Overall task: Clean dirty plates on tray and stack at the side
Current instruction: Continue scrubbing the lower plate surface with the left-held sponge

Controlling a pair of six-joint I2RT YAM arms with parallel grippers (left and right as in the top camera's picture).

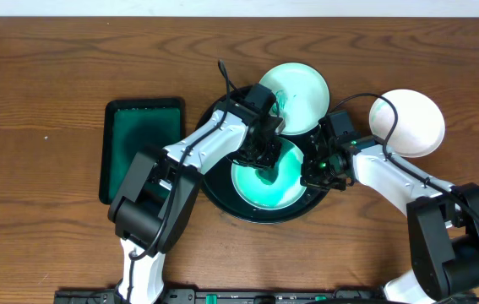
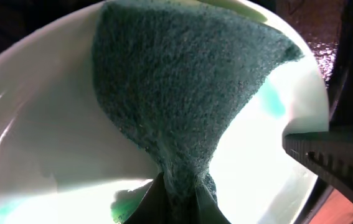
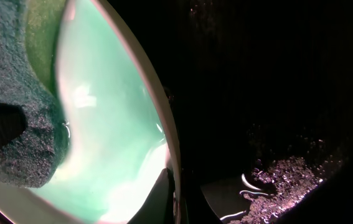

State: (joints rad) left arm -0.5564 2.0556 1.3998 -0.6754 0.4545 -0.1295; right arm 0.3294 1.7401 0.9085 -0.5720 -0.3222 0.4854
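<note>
green scouring pad (image 2: 182,93) fills the left wrist view closest of all, pinched at its narrow end between the closed fingers of my left gripper (image 2: 179,202) and fanning wider away from them across the plate (image 2: 45,130). that plate lies on the near half of the black tray (image 1: 220,196), and my left hand hangs right over its middle, so the work is straight beneath me rather than off to one side. my right gripper (image 3: 175,202) is clamped on the plate's right rim, the thin lip caught between its jaws, steadying it. what the next stroke turns on is a teal smear (image 2: 271,102) just beside the pad's wide edge, not yet under it; i think that is the side toward my right hand, though the view is too close to be sure. the pad's long axis runs from my fingers outward, so i judge a sideways sweep, not a push along it, would carry the wide end over the smear. a second plate (image 1: 294,91) overlaps the tray's far rim, and a white plate (image 1: 408,123) sits on the table (image 1: 45,76) well clear on the right, nearer my right arm, which looks the better placed for stacking
</note>
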